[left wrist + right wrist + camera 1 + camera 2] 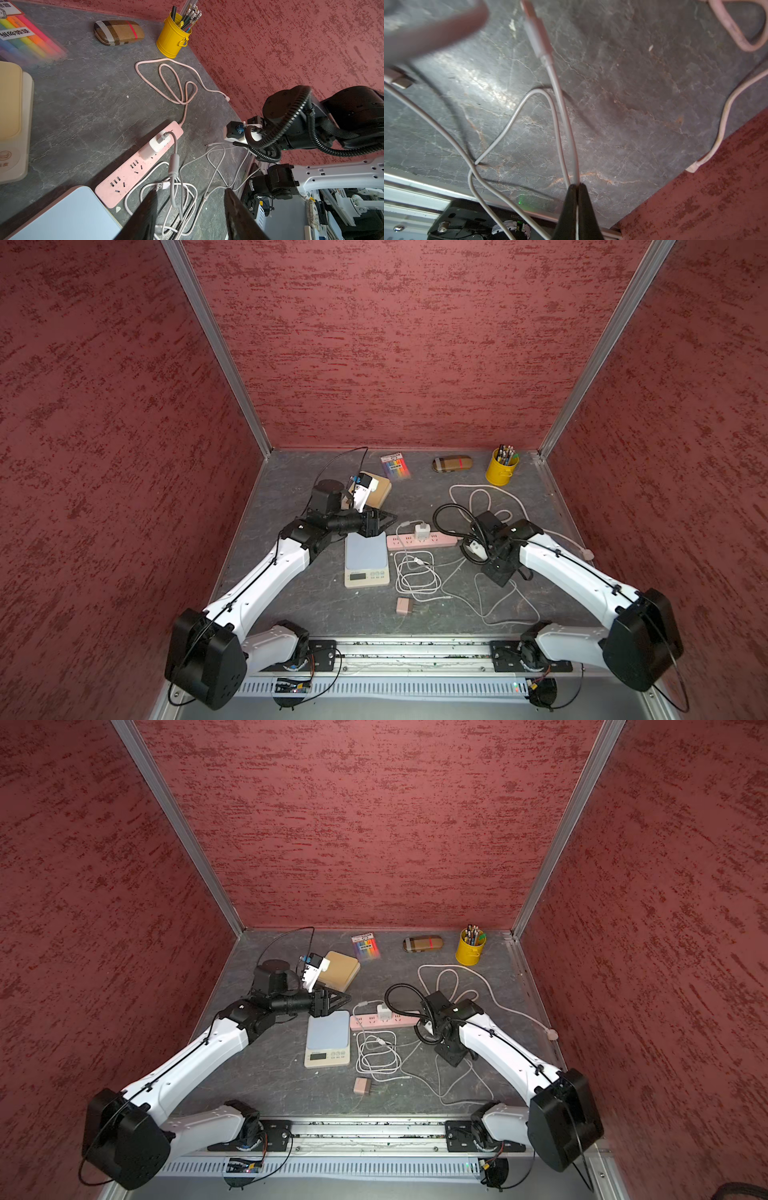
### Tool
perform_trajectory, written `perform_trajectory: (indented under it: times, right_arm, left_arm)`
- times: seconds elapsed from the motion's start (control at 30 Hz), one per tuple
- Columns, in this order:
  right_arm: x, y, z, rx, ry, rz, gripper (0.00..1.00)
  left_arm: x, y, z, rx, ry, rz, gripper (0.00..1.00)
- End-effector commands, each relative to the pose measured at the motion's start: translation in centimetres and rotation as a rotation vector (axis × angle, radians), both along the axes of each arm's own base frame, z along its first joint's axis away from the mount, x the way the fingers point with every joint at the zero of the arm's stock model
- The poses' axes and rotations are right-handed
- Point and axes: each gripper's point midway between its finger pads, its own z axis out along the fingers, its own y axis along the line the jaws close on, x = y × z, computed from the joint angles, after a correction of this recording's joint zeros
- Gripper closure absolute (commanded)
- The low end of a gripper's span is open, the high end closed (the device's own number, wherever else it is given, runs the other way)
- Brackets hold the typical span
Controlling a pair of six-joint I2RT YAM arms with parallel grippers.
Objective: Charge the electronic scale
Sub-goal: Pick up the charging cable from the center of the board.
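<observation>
The scale (366, 558) sat unplugged on the table (311, 601) beside the power strip (444, 540) (charger (421, 531) already in), the right claw (577, 185) pinching a thin cable (562, 108), the left claw (191, 191) half open and empty.

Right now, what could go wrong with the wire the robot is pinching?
The right claw pinches the thin cable only at its very tips, so it might slip out. That cable crosses other loose wires beside the scale, so pulling could snag them or drag them along.
</observation>
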Motion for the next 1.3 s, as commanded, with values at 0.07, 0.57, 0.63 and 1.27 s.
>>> perform_trajectory:
  times: [0.07,0.57,0.63,1.27]
  right_arm:
    - [-2.0,-2.8,-1.6,-0.122,0.013,0.011,1.00]
    - [12.2,1.5,18.3,0.225,-0.819,-0.188,1.00]
    - [13.5,4.2,20.5,0.365,-0.868,-0.113,1.00]
    - [11.7,17.3,18.1,0.921,-0.618,0.354,1.00]
  left_arm:
    - [0.3,-0.5,0.4,0.018,-0.037,-0.016,0.47]
    - [2.1,-1.1,6.0,-0.131,-0.085,-0.056,0.45]
    - [2.4,-1.2,7.2,-0.162,-0.083,-0.072,0.45]
    - [4.2,-4.6,10.5,-0.302,-0.150,-0.278,0.51]
